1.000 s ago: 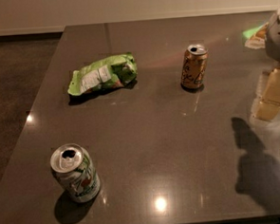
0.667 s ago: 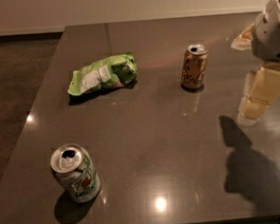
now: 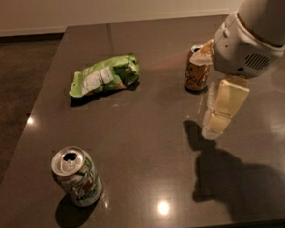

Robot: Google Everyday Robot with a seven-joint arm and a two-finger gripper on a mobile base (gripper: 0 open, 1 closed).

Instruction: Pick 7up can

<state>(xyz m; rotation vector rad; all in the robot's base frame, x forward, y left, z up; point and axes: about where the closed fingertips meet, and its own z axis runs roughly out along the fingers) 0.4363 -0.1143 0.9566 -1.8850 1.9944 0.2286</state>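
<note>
The 7up can point(image 3: 77, 176) stands upright near the table's front left corner, with a silver top and a white and green label with a small red mark. My gripper point(image 3: 205, 93) hangs from the white arm point(image 3: 246, 37) at the right, above the table and far right of the 7up can. Its cream fingers point(image 3: 225, 106) point down and to the left and stand apart, holding nothing. One finger overlaps the top of the orange-gold can point(image 3: 196, 75).
A green chip bag point(image 3: 105, 74) lies at the back left of the dark table point(image 3: 144, 135). The orange-gold can stands at the back right, just beside the gripper. The table's left edge borders dark floor point(image 3: 10, 85).
The arm has moved left, further over the table, and the gripper now hangs next to the orange-gold can. The cans and the bag have not moved.
</note>
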